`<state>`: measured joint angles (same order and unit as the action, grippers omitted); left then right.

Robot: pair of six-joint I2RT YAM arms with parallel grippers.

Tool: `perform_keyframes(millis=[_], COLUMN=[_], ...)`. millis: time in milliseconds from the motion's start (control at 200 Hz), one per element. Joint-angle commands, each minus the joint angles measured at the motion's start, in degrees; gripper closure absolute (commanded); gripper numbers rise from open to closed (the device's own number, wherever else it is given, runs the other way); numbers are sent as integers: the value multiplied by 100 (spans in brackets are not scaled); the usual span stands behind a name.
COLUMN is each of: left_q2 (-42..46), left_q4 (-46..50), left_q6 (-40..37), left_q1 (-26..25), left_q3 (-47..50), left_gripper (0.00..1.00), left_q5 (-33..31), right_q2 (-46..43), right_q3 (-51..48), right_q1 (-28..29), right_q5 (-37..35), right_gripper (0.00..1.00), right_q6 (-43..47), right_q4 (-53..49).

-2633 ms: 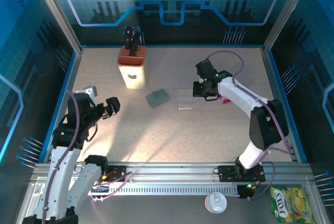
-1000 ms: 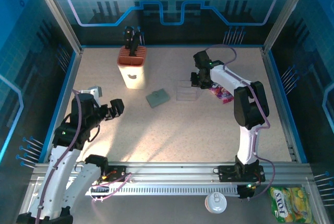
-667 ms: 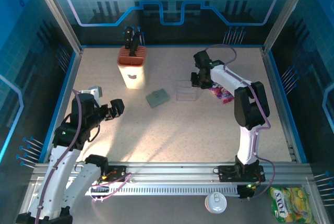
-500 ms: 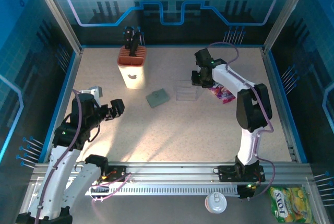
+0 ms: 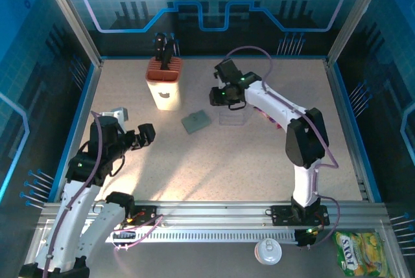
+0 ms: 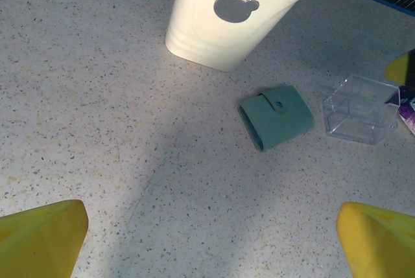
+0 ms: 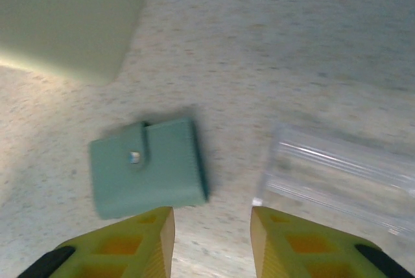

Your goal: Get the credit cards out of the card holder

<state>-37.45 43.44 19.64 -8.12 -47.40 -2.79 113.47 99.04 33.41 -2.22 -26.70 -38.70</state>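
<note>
Snapped shut and flat on the counter (image 7: 272, 45) just ahead-left of the half-open, empty right claw (image 7: 212, 220), the card holder (image 7: 148, 166) looks light, soft and apt to slide, so pinch its thick folded edge; left claw (image 6: 213, 220) gapes wide, empty.

card holder (image 5: 196, 121) L of clear box (image 5: 232, 115)

Bright light pools on the near-left worktop (image 5: 214, 161), soft shadows crossing it, while the right wrist view is smeared by blur.
</note>
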Motion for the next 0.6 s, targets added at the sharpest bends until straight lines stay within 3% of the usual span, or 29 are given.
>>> perform_keyframes(millis=[0, 595], left_q2=[17, -11], left_q4=[3, -9], left_q6=[125, 120], left_q1=[-49, -93], left_q3=[65, 81], left_gripper=[1, 1], left_q5=[-23, -16], right_q2=[484, 2275], right_q3=[376, 1875], right_q1=[166, 420], right_q5=[296, 620], right_gripper=[62, 60], right_q6=[115, 377], right_q4=[-51, -101])
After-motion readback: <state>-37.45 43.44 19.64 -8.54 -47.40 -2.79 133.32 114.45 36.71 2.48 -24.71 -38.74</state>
